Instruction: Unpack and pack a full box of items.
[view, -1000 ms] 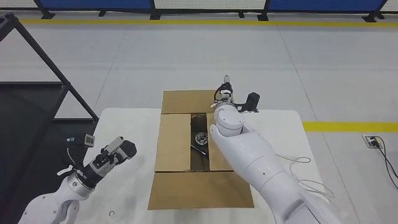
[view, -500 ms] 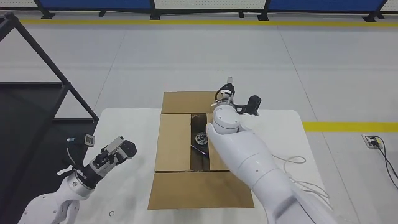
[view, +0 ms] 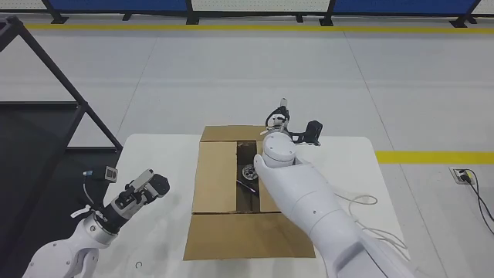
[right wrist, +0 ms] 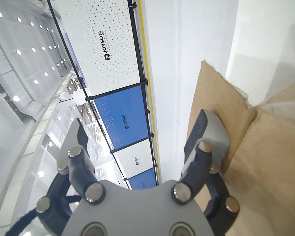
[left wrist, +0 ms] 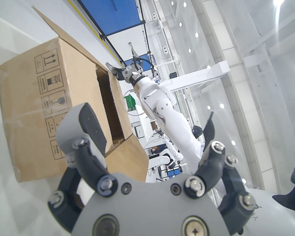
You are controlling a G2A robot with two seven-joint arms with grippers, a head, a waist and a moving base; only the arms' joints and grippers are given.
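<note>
The right tool [right wrist: 140, 124], spread wide, has tipped up the flat upper-edge flap [view: 231, 133] of the brown cardboard box [view: 216, 177]; the left tool [left wrist: 148, 114] gapes wide too.

One table [view: 158, 158], one cardboard box [view: 216, 177] (two flaps [view: 247, 235] out), two small items [view: 250, 172] visible inside

The box [view: 216, 179] sits mid-bench [view: 158, 153], two flaps spread, with small items [view: 248, 173] down in its opening (too dim to tell apart). The right hand [view: 297, 121] is over the box's far edge; the left hand [view: 153, 184] hangs above the bench, well apart to the box's left
</note>
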